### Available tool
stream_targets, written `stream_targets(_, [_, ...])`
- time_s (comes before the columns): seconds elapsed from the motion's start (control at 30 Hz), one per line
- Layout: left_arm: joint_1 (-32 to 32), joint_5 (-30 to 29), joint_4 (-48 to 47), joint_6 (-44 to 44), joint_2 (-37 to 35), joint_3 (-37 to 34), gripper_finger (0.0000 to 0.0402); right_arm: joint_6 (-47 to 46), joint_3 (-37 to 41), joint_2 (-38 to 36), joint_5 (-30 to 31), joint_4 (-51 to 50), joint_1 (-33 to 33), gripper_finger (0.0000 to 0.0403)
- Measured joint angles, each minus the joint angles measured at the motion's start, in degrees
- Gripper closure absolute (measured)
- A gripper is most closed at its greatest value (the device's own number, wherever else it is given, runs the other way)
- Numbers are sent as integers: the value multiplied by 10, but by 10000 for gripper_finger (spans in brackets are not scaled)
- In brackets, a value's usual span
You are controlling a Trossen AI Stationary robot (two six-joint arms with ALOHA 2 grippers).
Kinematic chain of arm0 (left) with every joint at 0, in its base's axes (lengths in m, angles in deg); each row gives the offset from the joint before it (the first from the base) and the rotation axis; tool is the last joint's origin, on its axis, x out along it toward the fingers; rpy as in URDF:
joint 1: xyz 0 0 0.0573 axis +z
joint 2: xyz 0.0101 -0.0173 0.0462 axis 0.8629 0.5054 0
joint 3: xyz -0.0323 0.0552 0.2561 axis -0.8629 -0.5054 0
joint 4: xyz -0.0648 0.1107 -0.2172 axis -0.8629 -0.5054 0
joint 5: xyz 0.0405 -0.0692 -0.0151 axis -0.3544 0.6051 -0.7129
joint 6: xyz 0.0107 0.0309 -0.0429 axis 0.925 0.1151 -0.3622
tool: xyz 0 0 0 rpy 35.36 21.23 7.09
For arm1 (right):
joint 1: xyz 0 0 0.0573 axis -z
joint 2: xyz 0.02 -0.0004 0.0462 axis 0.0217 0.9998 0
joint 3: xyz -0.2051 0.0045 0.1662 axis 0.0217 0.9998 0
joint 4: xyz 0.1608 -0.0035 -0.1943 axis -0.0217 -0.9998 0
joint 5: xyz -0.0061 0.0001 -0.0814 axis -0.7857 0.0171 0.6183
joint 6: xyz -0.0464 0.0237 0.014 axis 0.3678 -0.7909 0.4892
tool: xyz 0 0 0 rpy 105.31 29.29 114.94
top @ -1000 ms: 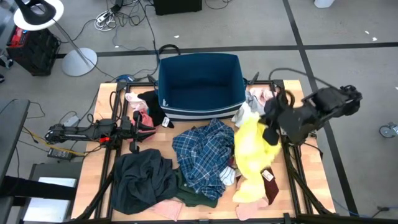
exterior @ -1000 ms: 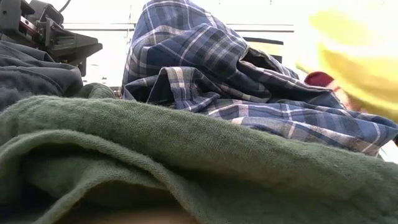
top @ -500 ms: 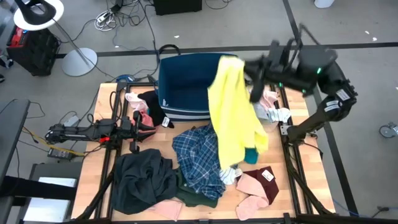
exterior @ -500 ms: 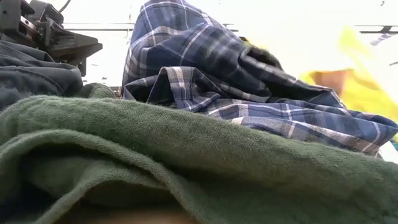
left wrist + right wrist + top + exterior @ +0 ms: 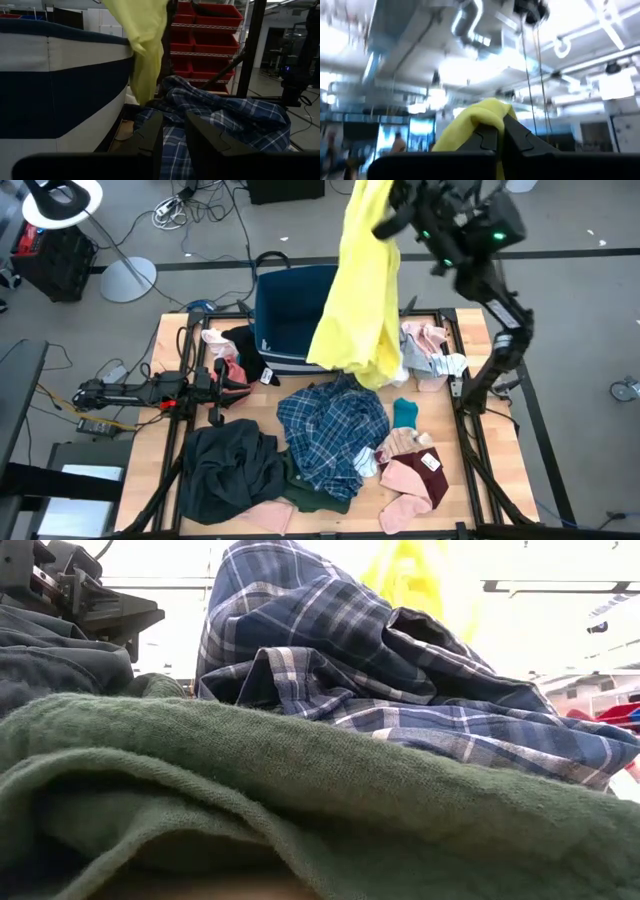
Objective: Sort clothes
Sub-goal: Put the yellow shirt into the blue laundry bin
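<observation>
The yellow piece hangs at the upper centre of the high view, draped down over the right half of the dark blue bin, and the right gripper at the top of the frame has its fingers pinched closed on the cloth's upper end. Below it, mid-frame, lies the blue-white plaid shirt, with a dark green top at the lower edge and pink and maroon items at lower right. At the left of the frame the left gripper is held still above the table, its fingers narrowly parted and empty.
</observation>
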Motion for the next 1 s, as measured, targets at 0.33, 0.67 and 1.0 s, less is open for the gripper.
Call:
stream_targets(0.33, [0, 0, 0, 0, 0, 0, 316, -205, -2, 105, -97, 247, 99, 402])
stream_targets(0.67, [0, 0, 0, 0, 0, 0, 316, -282, -2, 125, -299, -146, 127, 401])
stream_targets(1.0, [0, 0, 0, 0, 0, 0, 316, -175, -2, 122, -246, -650, 110, 401])
